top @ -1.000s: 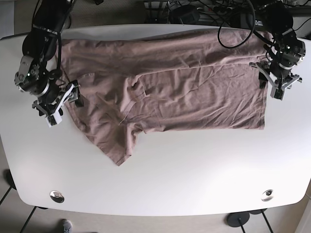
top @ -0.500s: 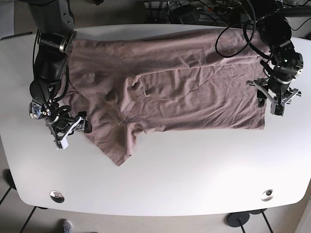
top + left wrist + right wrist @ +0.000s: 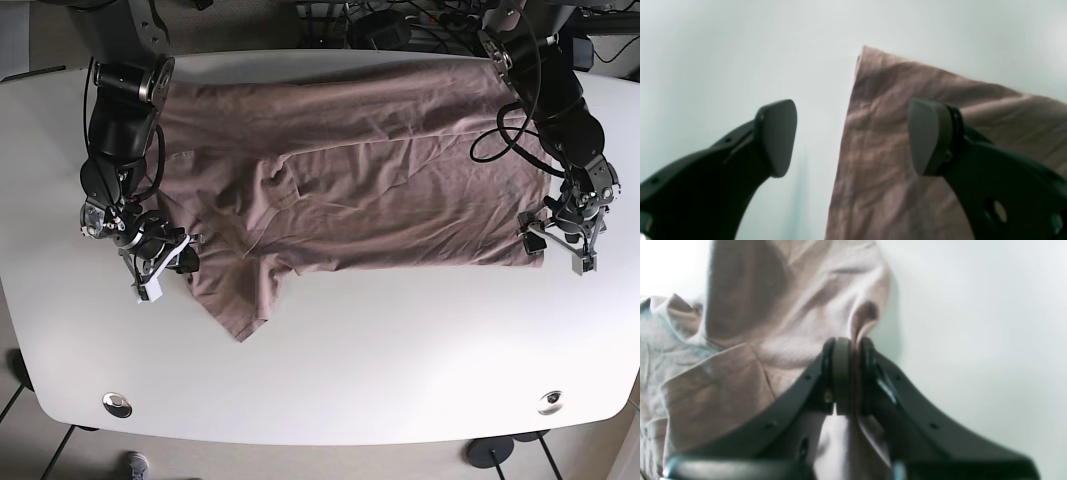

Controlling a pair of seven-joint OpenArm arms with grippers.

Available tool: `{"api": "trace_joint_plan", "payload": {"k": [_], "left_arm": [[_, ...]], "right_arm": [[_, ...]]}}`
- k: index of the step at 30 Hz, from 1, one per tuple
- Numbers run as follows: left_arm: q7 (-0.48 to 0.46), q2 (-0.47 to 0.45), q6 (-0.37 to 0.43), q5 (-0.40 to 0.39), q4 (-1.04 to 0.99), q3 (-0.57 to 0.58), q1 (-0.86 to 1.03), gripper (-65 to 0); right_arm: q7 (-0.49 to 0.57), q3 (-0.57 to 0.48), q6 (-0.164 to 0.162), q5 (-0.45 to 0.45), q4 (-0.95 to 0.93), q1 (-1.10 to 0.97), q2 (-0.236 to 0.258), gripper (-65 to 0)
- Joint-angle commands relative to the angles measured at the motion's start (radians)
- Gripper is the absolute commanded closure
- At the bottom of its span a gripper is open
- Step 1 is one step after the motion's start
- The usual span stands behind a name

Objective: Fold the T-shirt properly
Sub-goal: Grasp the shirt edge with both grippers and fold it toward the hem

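The fold looks only partly done: one T-shirt (image 3: pixel 350 190) lies spread on the white desk (image 3: pixel 400 350) with a single lengthwise fold in and one sleeve splayed, leaving the rest to fold. The right end effector (image 3: pixel 850 373) has pinched the cloth edge between closed pads. The left end effector (image 3: pixel 850 136) gapes wide, holding nothing, straddling the hem corner.

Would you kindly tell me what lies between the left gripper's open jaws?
In the left wrist view, the left gripper straddles the wrinkled brown T-shirt's edge and bare white table.
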Motion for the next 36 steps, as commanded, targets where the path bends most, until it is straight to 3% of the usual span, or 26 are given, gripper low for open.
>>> {"api": "trace_joint_plan", "payload": {"k": [1, 5, 9, 11, 14, 19, 24, 27, 32, 36], "left_arm": [[-0.040, -0.034, 0.006, -0.013, -0.050, 0.027, -0.035, -48.2], [-0.048, -0.052, 0.003, -0.015, -0.161, 0.084, -0.080, -47.9], [-0.049, -0.049, -0.071, -0.007, -0.279, 0.084, -0.147, -40.7], [-0.071, -0.049, -0.069, -0.007, -0.333, 0.083, -0.166, -27.8], [-0.168, -0.052, -0.068, -0.006, -0.346, 0.084, -0.163, -0.7], [-0.151, -0.049, -0.100, -0.013, -0.170, 0.080, -0.154, 0.0], [0.012, -0.017, -0.145, -0.015, 0.146, 0.077, -0.094, 0.0], [0.060, -0.009, -0.145, -0.015, 0.287, 0.077, -0.037, 0.0], [0.073, -0.009, -0.180, -0.015, 0.408, 0.077, 0.058, 0.0], [0.073, -0.007, -0.192, -0.015, 0.487, 0.077, 0.170, 0.0]], "right_arm": [[-0.009, 0.003, -0.001, -0.003, 0.012, 0.020, 0.009, -2.2], [-0.008, 0.003, -0.001, -0.003, 0.014, 0.018, 0.007, -2.2], [-0.008, 0.003, -0.001, -0.002, 0.014, 0.018, 0.007, -2.2], [-0.005, 0.003, -0.001, -0.002, 0.014, 0.018, 0.007, -2.1], [0.037, 0.003, -0.001, -0.002, 0.014, 0.020, 0.007, -2.1], [0.020, 0.004, -0.001, 0.000, 0.141, 0.009, 0.000, -1.9], [-0.140, 0.006, -0.001, 0.000, 0.453, -0.060, -0.014, -1.9], [-0.221, 0.006, -0.001, 0.000, 0.620, -0.124, -0.016, -1.9], [-0.330, 0.115, -0.001, 0.000, 0.798, -0.213, -0.051, -1.9], [-0.368, 0.127, -0.001, 0.000, 0.932, -0.329, -0.055, -1.9]]}}
